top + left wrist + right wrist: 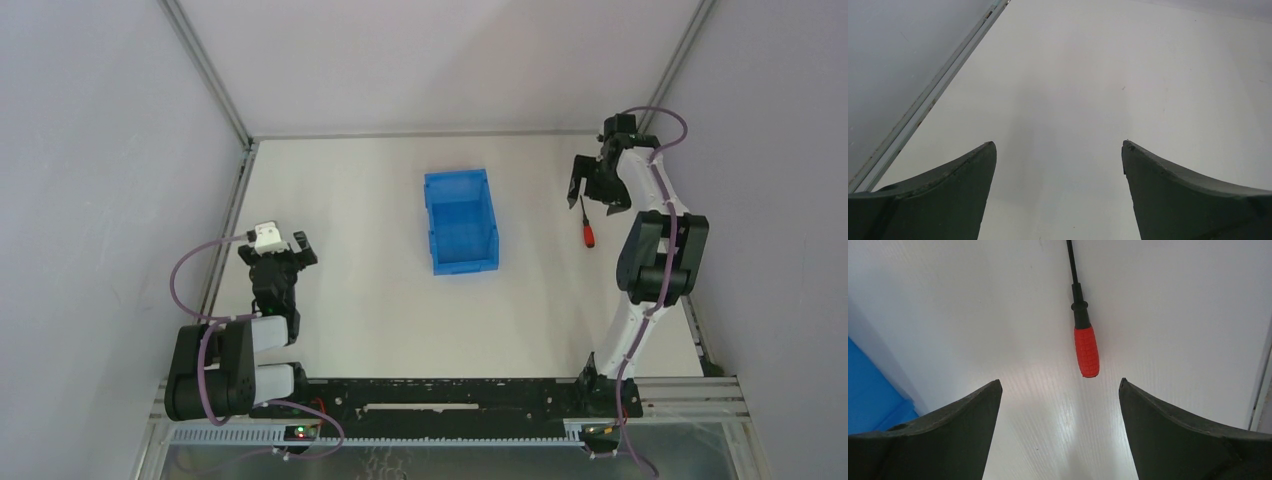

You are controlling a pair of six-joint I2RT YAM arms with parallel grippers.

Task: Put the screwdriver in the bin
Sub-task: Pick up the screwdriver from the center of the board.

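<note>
Right end effector [1060, 387] sits wide open and empty, screwdriver [1086, 351] lying just ahead of it. An off-centre close could roll it away.

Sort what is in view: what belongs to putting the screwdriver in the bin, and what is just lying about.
Belongs to the job:
screwdriver, lying on the table
blue bin, standing apart from it
right gripper, open, near the red handle

Not part of it:
left gripper, open, holding nothing
metal frame rail
</note>
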